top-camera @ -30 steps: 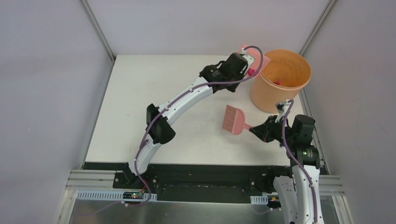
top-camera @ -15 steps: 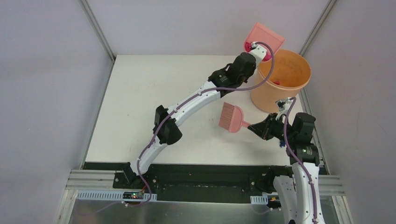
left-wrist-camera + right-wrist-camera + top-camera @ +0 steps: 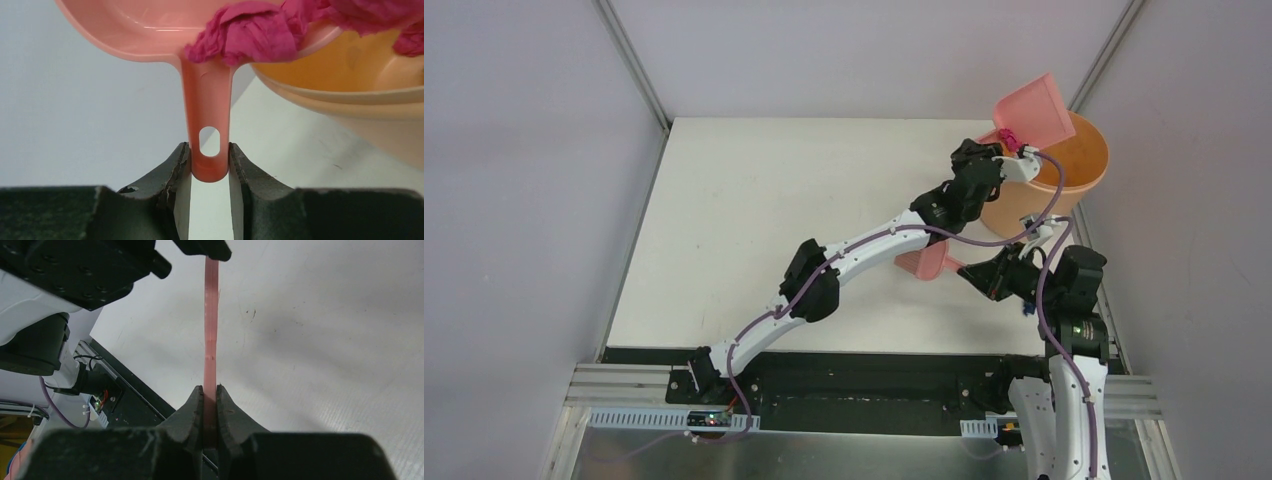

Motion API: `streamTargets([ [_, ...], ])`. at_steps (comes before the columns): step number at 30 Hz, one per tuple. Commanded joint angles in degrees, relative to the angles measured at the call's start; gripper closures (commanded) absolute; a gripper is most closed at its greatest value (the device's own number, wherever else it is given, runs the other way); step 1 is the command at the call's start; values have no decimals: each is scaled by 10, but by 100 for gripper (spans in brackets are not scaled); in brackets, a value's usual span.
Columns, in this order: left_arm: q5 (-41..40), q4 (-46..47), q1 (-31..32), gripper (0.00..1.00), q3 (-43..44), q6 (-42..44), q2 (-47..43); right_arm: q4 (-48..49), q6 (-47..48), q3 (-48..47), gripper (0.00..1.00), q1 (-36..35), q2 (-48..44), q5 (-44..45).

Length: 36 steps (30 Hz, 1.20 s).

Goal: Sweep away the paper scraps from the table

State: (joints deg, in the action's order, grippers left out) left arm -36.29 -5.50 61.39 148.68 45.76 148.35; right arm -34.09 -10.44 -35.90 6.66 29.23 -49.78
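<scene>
Since 1 second ago, the left arm (image 3: 864, 250) is reaching farther to the right, and the pink dustpan (image 3: 1034, 103) it carries is now sitting above the far rim of the orange bucket (image 3: 1084, 160) instead of beside its left edge. The pan is tilting steeply, open side up and handle end down.

The left gripper (image 3: 210, 162) is clamping the dustpan handle, with 1 jaw pressing on each side of the handle, just at its hanging hole. Magenta paper scraps (image 3: 250, 35) are bunching at the handle end of the pan, directly over the bucket opening; the top view is showing the same magenta wad at the bucket's rim.

The right gripper (image 3: 210, 407) is pinching the thin handle of the pink brush (image 3: 921, 263), its jaws nearly together around it. The brush is hanging over the right part of the white table (image 3: 754, 220), near the bucket's base. In the top view the left forearm is covering part of the brush head, which was in plain sight 1 second ago.

Whether the brush bristles are touching the table cannot be told.
</scene>
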Motion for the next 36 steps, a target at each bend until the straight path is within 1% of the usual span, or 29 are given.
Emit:
streamTargets([
  [1, -7, 157, 13, 100, -28, 196, -16, 28, 1, -1, 100, 1, -1, -21],
  [4, -4, 179, 13, 100, -43, 235, -20, 29, 1, -2, 100, 1, -2, -22],
  [8, 15, 262, 15, 100, -79, 325, -26, 28, 1, -2, 100, 1, -5, -22],
  [11, 31, 301, 18, 100, -99, 386, -30, 28, 1, -1, 100, 1, -6, -22],
  [14, 50, 379, 31, 100, -123, 461, -31, 28, 1, -1, 100, 1, -6, -23],
  [21, 58, 389, 33, 100, -131, 466, -37, 27, 2, -1, 100, 2, -10, -23],
  [22, 55, 393, 33, 100, -131, 458, -38, 28, 2, -1, 100, 2, -10, -24],
  [24, 41, 379, 29, 100, -123, 412, -41, 27, 1, -1, 100, 3, -10, -24],
  [30, 1, 283, 27, 100, -74, 250, -68, 27, 2, -1, 100, 4, -12, -26],
  [36, 2, 198, 25, 100, -51, 136, -100, 27, 1, -1, 100, 6, -13, -26],
])
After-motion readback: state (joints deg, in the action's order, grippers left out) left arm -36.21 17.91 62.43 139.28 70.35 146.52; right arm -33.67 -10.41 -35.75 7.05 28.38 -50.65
